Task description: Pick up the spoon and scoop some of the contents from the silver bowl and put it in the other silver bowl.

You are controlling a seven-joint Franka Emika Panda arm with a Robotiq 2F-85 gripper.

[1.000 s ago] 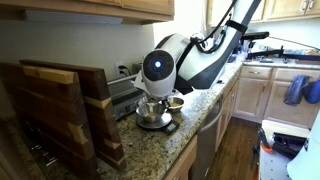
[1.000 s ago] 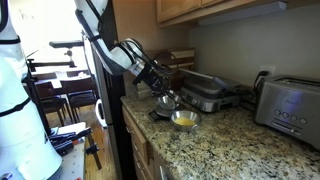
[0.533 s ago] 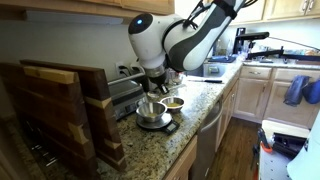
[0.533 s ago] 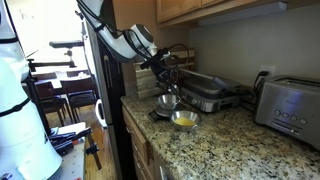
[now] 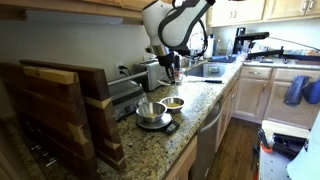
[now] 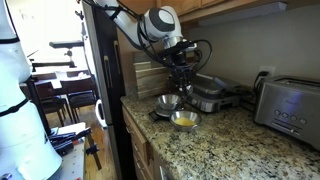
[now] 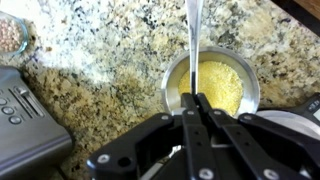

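Gripper [image 7: 197, 103] clenched on spoon [image 7: 193, 35], above silver bowl [image 7: 168, 88] of yellow powder; second silver bowl [image 5: 150, 110] alongside

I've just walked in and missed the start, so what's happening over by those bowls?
The robot arm is doing the handling. Its gripper is shut on the spoon and hangs above the granite counter, over the silver bowl holding something yellow. The other silver bowl sits right beside it. Whether the spoon carries anything is too small to tell.
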